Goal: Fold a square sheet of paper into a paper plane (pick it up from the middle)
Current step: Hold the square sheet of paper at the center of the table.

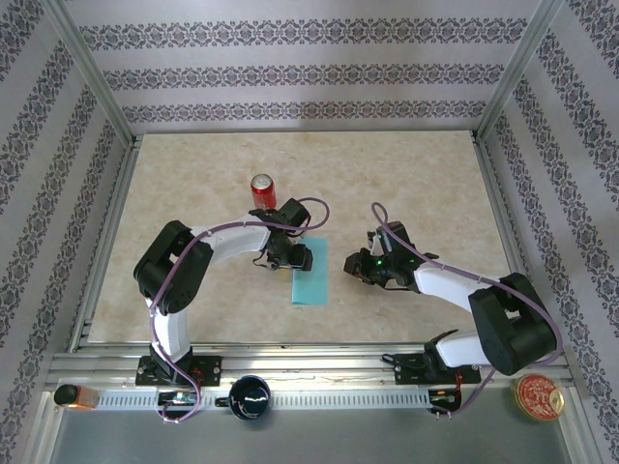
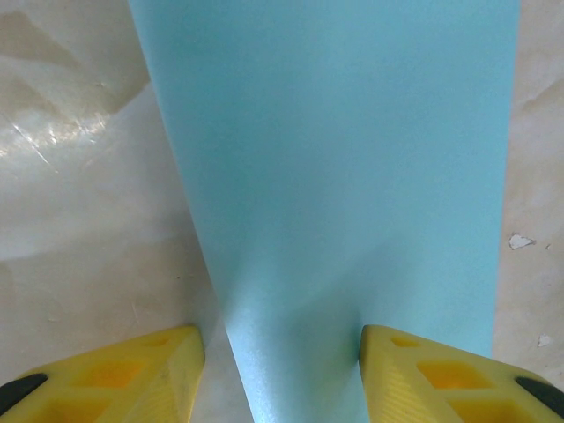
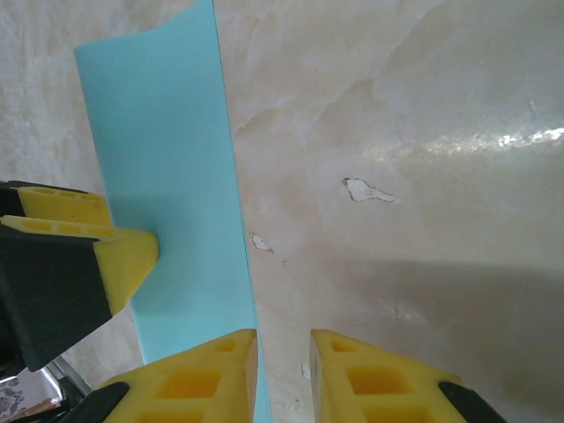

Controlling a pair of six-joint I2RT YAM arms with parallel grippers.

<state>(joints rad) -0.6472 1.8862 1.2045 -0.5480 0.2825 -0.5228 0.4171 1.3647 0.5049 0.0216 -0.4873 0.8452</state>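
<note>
Square sheet of paper (image 1: 310, 274) flat on table (image 1: 193, 193), looks folded once into a strip; nose and wing folds left, probably. Left gripper (image 2: 282, 339) spread astride it, right gripper (image 3: 282, 339) narrowly parted, empty, at its edge.

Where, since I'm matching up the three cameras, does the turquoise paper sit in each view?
Top external: the paper lies mid-table between the arms, the left pincer at its left edge.
Left wrist: a wide band down the centre, passing between the yellow fingers.
Right wrist: a strip down the left side.
Shared landmark: the left pincer, at the paper in all three.
</note>
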